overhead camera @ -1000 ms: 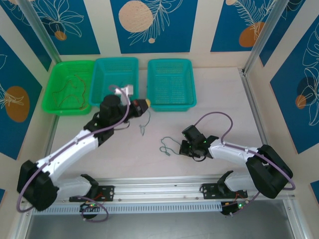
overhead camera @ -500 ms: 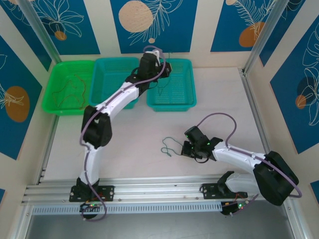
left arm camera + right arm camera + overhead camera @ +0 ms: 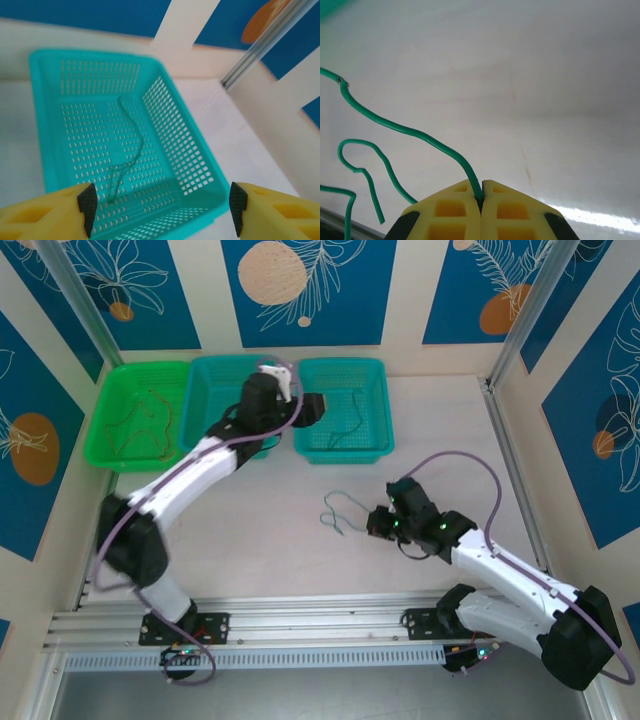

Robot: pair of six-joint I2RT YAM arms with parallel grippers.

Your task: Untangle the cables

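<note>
Seen from above, the left gripper (image 3: 312,406) hovers at the left rim of the right teal basket (image 3: 340,362), its jaws spread and empty, while a thin dark cable (image 3: 351,418) lies inside that basket. In front of the basket, a green cable (image 3: 338,510) curls on the tabletop (image 3: 440,440), one end pinched by the right gripper (image 3: 378,524). From the left wrist, the yellow fingers (image 3: 45,212) stand wide apart above the basket (image 3: 175,135), where the cable (image 3: 141,142) rests on the mesh floor. From the right wrist, the gripper (image 3: 481,197) is pressed together on the green cable (image 3: 395,125), which loops over the tabletop (image 3: 545,75).
</note>
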